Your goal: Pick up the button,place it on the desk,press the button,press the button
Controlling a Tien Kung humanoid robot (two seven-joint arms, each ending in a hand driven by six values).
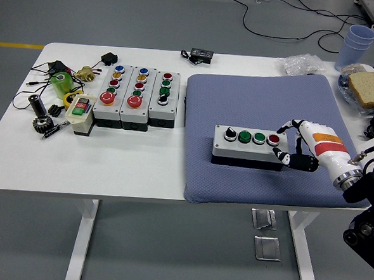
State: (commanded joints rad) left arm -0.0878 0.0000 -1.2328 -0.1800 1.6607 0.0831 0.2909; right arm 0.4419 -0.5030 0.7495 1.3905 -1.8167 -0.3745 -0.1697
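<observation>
A grey button box (249,146) with a black base lies on the blue mat (265,107). On its top sit a black knob, two green buttons and a red button (274,139) at the right end. My right hand (294,144), white with black fingertips, rests low on the mat just right of the box. Its fingers are spread and hold nothing, with one fingertip (281,129) close to the box's right end. The left arm is out of view.
Three more button boxes (135,96) stand on the white table at the left, with a small switch box (81,111), tools and cables beside them. Blue cups (356,42), a plastic bag (301,63) and bread (370,88) sit at the far right.
</observation>
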